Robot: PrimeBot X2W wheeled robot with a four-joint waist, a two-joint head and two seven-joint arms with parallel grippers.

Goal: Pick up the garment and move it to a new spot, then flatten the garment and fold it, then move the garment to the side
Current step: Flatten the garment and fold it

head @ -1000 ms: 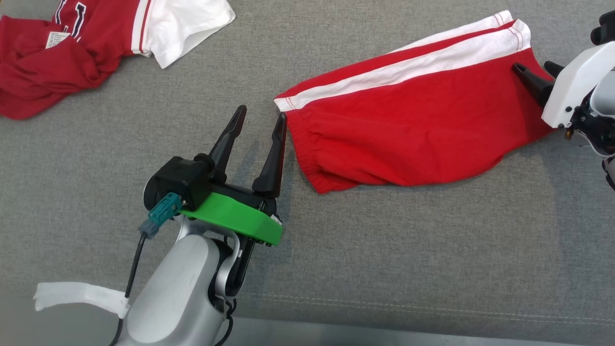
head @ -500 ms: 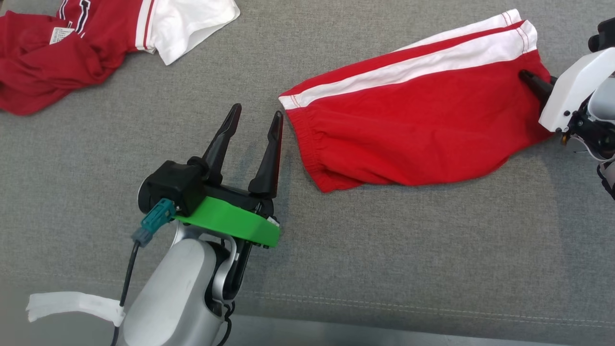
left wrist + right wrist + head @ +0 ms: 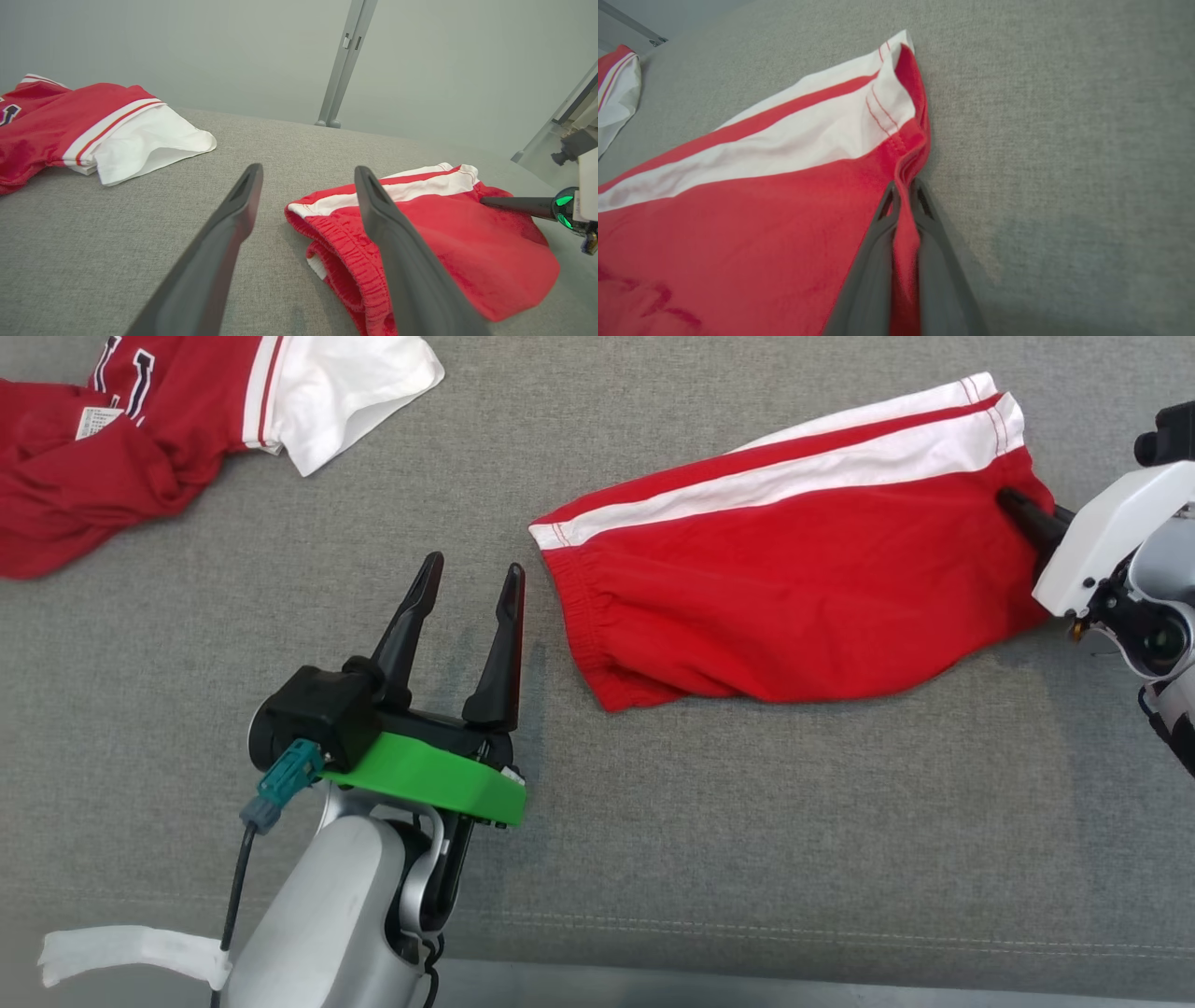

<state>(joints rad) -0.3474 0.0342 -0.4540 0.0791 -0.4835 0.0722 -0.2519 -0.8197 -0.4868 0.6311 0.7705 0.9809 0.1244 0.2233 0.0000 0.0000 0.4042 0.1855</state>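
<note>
Shorts (image 3: 794,607) in red cloth, with white stripes along their far edge, lie flat and slanted on the grey fabric-covered bench (image 3: 747,849), right of the middle in our head view. Their gathered waistband is the end nearer the left gripper, and the leg hem lies at the far right end. From the left wrist we see the shorts (image 3: 444,233) low and to the right. From the right wrist the shorts (image 3: 738,210) spread away to the left.

The right gripper (image 3: 1018,509) reaches in from the right edge, and its jaws are closed on the leg hem. In the right wrist view a fold of red cloth runs pinched between the two dark fingers (image 3: 871,261), just below the stitched end of the white stripe. The left wrist view shows the right gripper (image 3: 486,201) as one dark finger laid against the cloth.

The left gripper (image 3: 474,565) sits left of the shorts with its jaws spread apart and nothing between them. Its nearer tip is just beside the waistband corner, with a strip of bench showing between them. We cannot tell whether the tips touch the bench. A green plate (image 3: 429,779) and a teal plug (image 3: 285,779) sit on its wrist.

Well apart, at the far left corner, a rumpled red and white shirt (image 3: 140,439) lies on the bench. Behind the bench a grey metal post (image 3: 343,60) rises.
</note>
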